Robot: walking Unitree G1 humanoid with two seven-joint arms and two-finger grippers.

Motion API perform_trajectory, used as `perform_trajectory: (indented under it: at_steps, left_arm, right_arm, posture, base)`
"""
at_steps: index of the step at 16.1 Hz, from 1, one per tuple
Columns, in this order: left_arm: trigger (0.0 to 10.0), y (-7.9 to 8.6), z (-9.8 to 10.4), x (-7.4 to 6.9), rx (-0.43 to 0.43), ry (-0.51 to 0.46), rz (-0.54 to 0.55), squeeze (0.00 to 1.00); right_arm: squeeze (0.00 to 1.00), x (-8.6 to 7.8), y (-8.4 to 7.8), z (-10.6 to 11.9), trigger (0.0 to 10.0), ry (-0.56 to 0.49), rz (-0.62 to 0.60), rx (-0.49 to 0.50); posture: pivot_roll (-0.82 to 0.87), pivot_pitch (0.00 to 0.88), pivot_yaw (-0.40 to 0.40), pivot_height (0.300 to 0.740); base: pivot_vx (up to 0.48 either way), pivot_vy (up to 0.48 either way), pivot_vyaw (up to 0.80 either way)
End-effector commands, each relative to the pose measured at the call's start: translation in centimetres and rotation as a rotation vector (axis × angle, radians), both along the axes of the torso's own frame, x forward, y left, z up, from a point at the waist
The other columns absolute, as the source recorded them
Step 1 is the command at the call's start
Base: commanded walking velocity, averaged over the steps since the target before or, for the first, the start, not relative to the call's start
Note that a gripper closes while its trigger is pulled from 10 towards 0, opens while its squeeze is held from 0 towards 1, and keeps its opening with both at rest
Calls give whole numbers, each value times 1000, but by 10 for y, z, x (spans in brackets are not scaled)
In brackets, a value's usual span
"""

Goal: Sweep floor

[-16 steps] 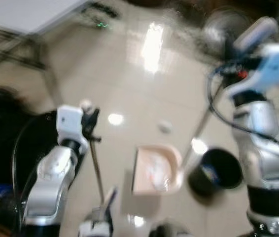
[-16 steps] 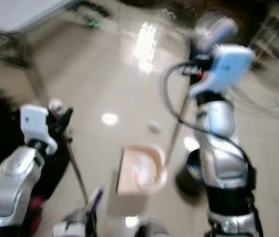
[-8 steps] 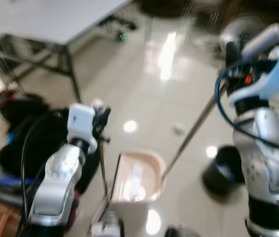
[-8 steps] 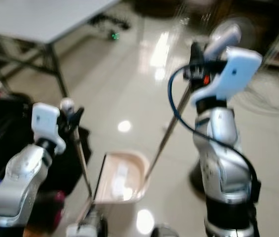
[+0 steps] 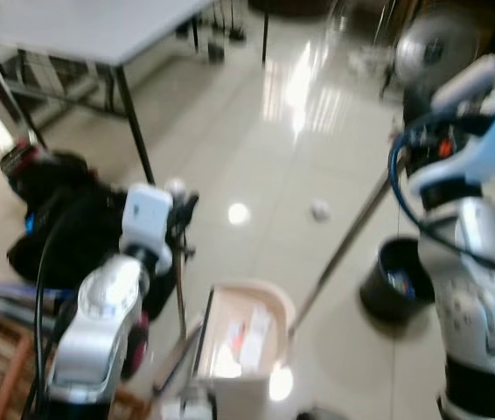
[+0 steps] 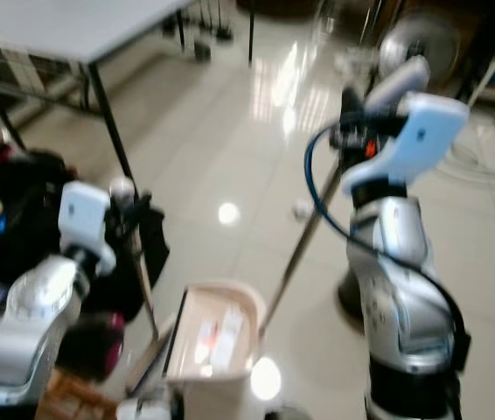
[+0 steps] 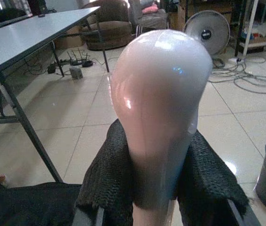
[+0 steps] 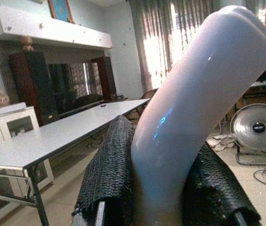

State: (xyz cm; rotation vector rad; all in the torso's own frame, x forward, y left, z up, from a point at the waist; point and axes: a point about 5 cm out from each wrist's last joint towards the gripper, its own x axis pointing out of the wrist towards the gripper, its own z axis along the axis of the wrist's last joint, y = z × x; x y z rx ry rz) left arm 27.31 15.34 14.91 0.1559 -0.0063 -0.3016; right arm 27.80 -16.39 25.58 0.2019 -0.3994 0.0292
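The left pincer is clamped on the rounded pink top of the broom handle, its black fingers pressed against both sides; in the head views that handle runs as a thin rod down from the pincer to the broom's head, by the left edge of the dustpan, which stands on the tiled floor just in front of the robot, between its two arms; pale scraps lie inside the dustpan, too blurred to name. The right pincer is clamped on the white grip of the dustpan's handle, raised high on the right; the dustpan's metal pole slants down and inward from there, its lower end reaching the dustpan's right edge. A small white scrap lies on the floor beyond the dustpan, apart from it. A dark bin stands on the floor to the right of the pole, beside the right arm; a black bag sits to the left; a grey surface on dark legs stands further off on the left, and a fan at the far right.
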Motion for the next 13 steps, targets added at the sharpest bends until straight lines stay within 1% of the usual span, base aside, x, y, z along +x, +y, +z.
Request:
perform_trajectory:
  at_steps: [1,8,9,10,13]
  left_arm:
    - [10000,-8,10,-1,-13,-40,-36,0]
    - [10000,-7,11,0,-11,-39,-33,0]
    - [10000,-7,11,0,-15,-42,-32,0]
    - [10000,-6,11,2,-49,-33,-32,0]
    - [10000,-5,11,4,-65,-38,-23,0]
  right_arm:
    - [0,-6,-10,9,10000,-38,-45,17]
    - [0,-5,-12,14,10000,-53,-42,38]
    - [0,-5,-12,14,10000,-56,-41,37]
    - [0,-6,-13,22,10000,-87,-35,27]
    - [0,-6,-15,33,10000,-126,-35,29]
  posture:
    - [78,147,10,740]
    - [73,131,11,740]
    - [71,130,10,740]
    - [62,117,12,740]
    - [53,108,15,740]
  base:
    - [0,-480,0]
    - [0,-480,0]
    - [0,0,0]
    - [0,0,0]
    - [0,0,0]
